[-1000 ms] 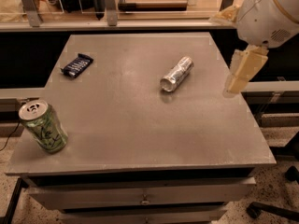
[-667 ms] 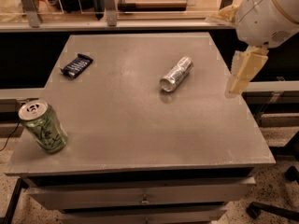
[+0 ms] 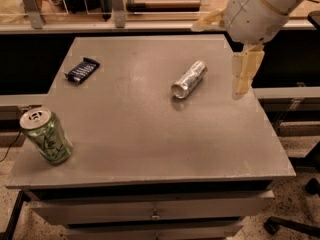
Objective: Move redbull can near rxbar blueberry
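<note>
The redbull can [image 3: 189, 79], slim and shiny silver, lies on its side near the middle of the grey table [image 3: 150, 134], its open end toward the front left. The rxbar blueberry [image 3: 82, 69], a flat dark blue bar, lies at the table's back left. My gripper [image 3: 245, 74] hangs above the table's right edge, to the right of the can and apart from it. It holds nothing.
A green-patterned can [image 3: 46, 135] with a silver top stands upright at the front left corner. A shelf rail with posts [image 3: 117, 6] runs behind the table. A drawer front [image 3: 155, 211] sits below the table top. A chair base [image 3: 295, 224] is at lower right.
My arm and gripper have shifted a little to the left, toward the can. The cans and the bar have not moved.
</note>
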Controlling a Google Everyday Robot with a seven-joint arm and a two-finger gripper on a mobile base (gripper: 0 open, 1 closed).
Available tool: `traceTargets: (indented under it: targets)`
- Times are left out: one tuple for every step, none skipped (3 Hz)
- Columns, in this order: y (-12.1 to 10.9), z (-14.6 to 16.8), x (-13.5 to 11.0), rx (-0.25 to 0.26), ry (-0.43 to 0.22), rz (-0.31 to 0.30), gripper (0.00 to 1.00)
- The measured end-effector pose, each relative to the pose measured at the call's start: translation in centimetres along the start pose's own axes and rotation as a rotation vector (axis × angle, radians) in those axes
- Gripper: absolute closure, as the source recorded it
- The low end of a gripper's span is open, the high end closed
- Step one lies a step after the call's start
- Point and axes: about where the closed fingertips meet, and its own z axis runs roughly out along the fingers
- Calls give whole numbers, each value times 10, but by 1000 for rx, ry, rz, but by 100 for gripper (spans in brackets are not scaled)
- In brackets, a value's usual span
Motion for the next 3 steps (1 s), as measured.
traceTargets:
  targets:
    - [-16, 25, -5, -82, 14, -202, 0]
    - [-24, 41, -7, -97, 43, -378, 0]
    - [-27, 54, -12, -87, 91, -471, 0]
